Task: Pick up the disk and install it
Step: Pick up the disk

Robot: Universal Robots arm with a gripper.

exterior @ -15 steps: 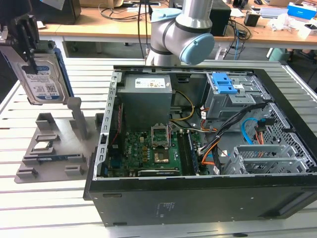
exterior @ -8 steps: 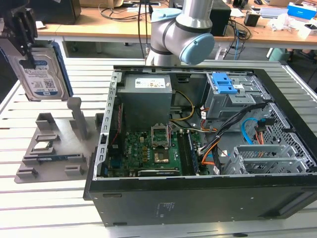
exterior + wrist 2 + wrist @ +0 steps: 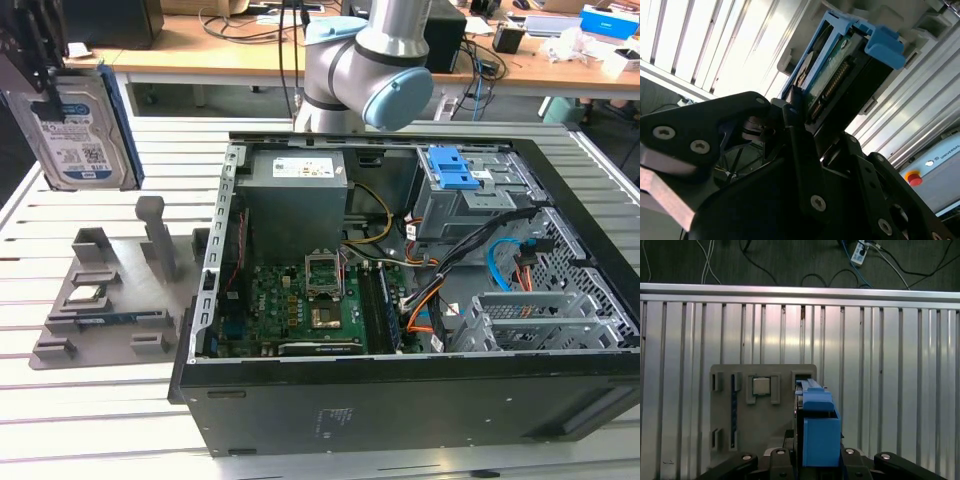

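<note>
we see the gripper [image 3: 45,88] clamped on the disk [image 3: 82,135], holding it upright in the air at the exterior view's left, above the edge of a grey fixture tray [image 3: 115,280] on the slatted metal table [image 3: 100,430]. the disk's blue-and-white label carries barcodes, and blue rails run along its sides. the tray holds a small square chip [image 3: 88,294] and a thin blue strip [image 3: 105,318]. well apart from the disk, the open computer case [image 3: 400,410] contains a grey power-supply box [image 3: 295,205] with a white sticker, a green motherboard [image 3: 300,310] and a drive cage [image 3: 470,215] with a blue latch [image 3: 452,168].
</note>
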